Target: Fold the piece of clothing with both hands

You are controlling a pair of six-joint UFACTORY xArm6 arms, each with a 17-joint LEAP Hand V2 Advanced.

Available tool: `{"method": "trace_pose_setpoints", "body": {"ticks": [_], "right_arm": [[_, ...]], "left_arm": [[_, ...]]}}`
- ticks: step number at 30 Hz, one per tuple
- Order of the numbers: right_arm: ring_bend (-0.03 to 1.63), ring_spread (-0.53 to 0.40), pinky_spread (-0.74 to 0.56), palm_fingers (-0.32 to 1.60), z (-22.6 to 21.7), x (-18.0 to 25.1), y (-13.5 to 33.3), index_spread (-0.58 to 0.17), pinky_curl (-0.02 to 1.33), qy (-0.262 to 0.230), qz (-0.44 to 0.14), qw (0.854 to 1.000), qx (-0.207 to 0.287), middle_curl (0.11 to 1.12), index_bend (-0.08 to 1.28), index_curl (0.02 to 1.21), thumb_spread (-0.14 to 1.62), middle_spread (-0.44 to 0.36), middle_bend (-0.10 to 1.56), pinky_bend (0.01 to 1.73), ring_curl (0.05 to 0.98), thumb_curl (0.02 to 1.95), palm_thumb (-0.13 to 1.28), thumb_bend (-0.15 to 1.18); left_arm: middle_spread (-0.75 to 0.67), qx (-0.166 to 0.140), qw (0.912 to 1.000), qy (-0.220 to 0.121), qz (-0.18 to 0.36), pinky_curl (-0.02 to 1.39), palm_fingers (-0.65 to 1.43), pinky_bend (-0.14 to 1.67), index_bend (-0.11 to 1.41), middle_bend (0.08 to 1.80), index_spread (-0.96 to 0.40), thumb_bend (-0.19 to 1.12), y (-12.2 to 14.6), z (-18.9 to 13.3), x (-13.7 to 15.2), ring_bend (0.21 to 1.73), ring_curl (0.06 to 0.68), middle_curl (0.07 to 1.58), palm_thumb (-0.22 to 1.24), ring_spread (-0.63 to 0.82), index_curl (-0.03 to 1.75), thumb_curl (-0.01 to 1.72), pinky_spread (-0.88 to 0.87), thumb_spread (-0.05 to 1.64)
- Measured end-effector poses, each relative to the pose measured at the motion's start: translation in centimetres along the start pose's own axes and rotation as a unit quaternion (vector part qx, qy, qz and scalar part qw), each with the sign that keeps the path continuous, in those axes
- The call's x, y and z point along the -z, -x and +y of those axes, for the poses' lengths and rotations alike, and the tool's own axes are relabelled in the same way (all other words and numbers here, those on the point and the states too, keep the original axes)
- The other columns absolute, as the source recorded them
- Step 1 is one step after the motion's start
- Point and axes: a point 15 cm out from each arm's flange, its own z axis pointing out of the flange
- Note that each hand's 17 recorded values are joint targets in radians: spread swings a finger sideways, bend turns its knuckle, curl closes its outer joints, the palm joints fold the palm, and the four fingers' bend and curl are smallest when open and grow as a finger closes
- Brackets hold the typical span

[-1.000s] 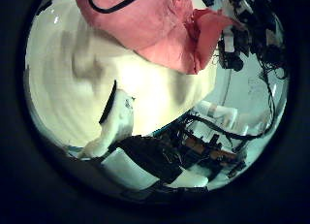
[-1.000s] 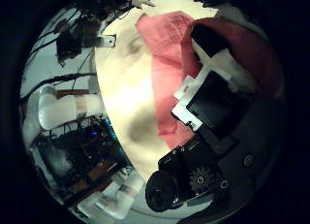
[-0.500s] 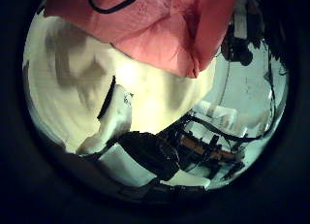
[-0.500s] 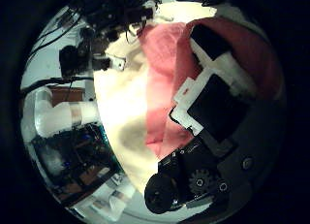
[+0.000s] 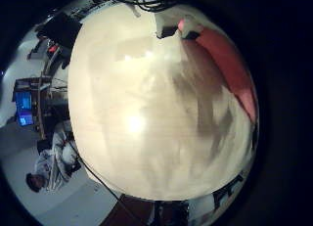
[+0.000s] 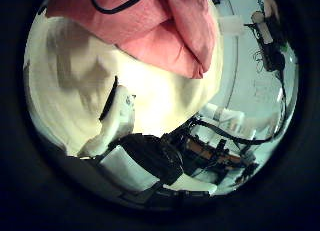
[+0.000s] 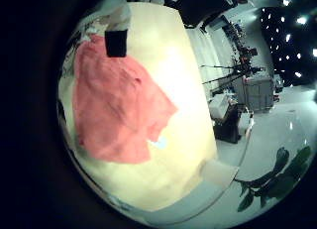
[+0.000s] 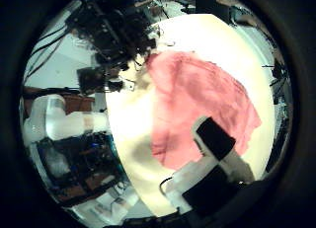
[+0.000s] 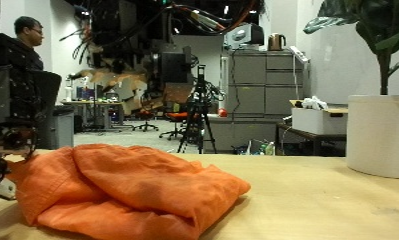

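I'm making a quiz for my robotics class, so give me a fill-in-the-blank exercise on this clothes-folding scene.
1. The bunched garment is ____ in colour.
2. The garment rests on a light wooden ____.
3. In the outside view, ____ robot hands touch the garment.
4. A large white pot at the table's edge holds a ____.

Missing words: orange; table; no; plant

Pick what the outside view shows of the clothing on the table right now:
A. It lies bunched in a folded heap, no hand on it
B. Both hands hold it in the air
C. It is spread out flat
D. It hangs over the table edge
A: the orange clothing sits heaped in folds on the table, and a robot hand appears at the left edge of that view.
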Motion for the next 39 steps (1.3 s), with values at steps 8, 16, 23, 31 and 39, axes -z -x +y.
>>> {"method": "trace_pose_setpoints", "body": {"ticks": [8,16,23,31,39], "right_arm": [[0.55,0.153,0.36,-0.02,9.3,8.7,-5.8,-0.42,0.56,0.013,0.019,0.992,-0.128,0.41,0.16,0.33,1.16,0.047,0.27,0.54,0.365,0.63,1.0,0.03],[0.49,0.173,0.4,0.04,18.7,14.1,-4.8,-0.393,0.48,0.015,0.038,0.976,-0.213,0.37,0.17,0.3,1.15,0.033,0.21,0.49,0.319,0.62,0.93,-0.02],[0.43,0.202,0.42,0.03,27.0,12.2,-0.4,-0.378,0.44,0.101,-0.005,0.957,-0.271,0.35,0.17,0.3,1.14,0.073,0.18,0.5,0.293,0.57,0.87,-0.03],[0.34,0.25,0.41,-0.04,37.1,13.4,5.8,-0.338,0.39,0.262,-0.098,0.889,-0.362,0.32,0.17,0.29,1.2,0.128,0.17,0.44,0.26,0.43,0.66,-0.03],[0.31,0.267,0.39,-0.02,39.8,11.9,6.3,-0.319,0.36,0.287,-0.118,0.865,-0.394,0.3,0.17,0.29,1.23,0.154,0.18,0.4,0.251,0.35,0.6,-0.02]], "left_arm": [[0.09,0.001,0.9998,-0.018,-0.009,0.31,0.14,0.27,0.16,0.22,0.17,-0.01,-0.7,2.4,4.1,0.48,0.208,0.37,0.55,0.4,0.29,0.31,0.42,1.3],[0.08,-0.011,0.9993,-0.029,-0.023,0.31,0.2,0.25,0.17,0.27,0.14,-0.01,-4.5,7.6,9.3,0.45,0.196,0.38,0.54,0.4,0.3,0.31,0.4,1.28],[0.08,-0.029,0.9989,-0.009,-0.037,0.3,0.23,0.23,0.17,0.27,0.12,-0.01,-10.2,10.6,12.3,0.43,0.191,0.38,0.54,0.4,0.32,0.31,0.37,1.27],[0.1,-0.059,0.9964,0.002,-0.061,0.3,0.23,0.22,0.17,0.26,0.11,-0.01,-16.2,12.3,14.1,0.42,0.19,0.38,0.54,0.4,0.32,0.32,0.36,1.27],[0.1,-0.069,0.9952,0.013,-0.068,0.31,0.25,0.21,0.16,0.26,0.09,-0.01,-15.8,12.1,13.6,0.43,0.192,0.38,0.54,0.38,0.32,0.31,0.34,1.28]]}}
